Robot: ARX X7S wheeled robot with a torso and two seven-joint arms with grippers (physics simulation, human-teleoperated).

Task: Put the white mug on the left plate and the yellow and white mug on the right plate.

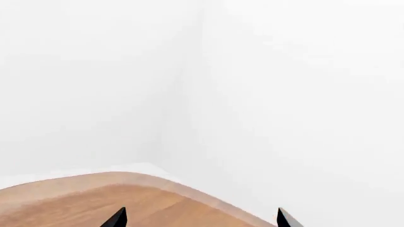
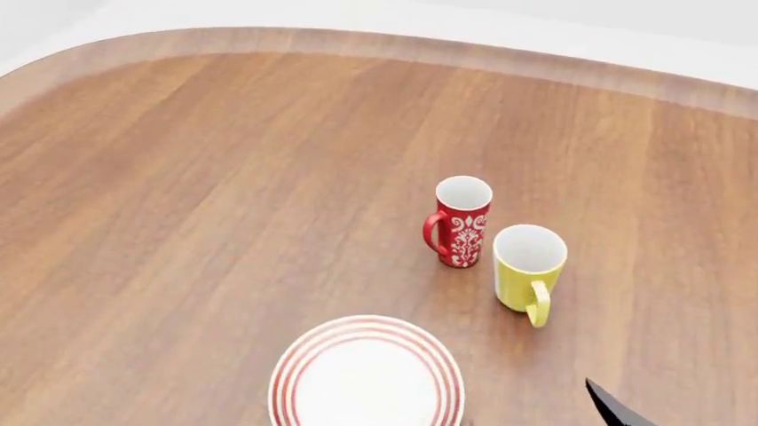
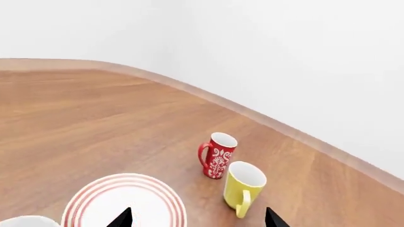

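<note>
The yellow and white mug (image 2: 527,266) stands upright on the wooden table, handle toward me, right of a ringed plate (image 2: 367,380). Only one plate shows, and I cannot tell whether it is the left or the right one. In the right wrist view the mug (image 3: 243,188) and the plate (image 3: 123,204) lie ahead of my open, empty right gripper (image 3: 198,220). A white rounded edge (image 3: 25,221) shows beside the plate; I cannot tell what it is. One right fingertip (image 2: 606,401) shows in the head view. My left gripper (image 1: 202,220) is open and empty over the table's rim.
A red mug with white ornament (image 2: 460,222) stands just left of and behind the yellow mug, close to it; it also shows in the right wrist view (image 3: 218,155). The table's curved far edge (image 2: 355,40) meets white walls. The left wrist view shows the table edge (image 1: 145,179).
</note>
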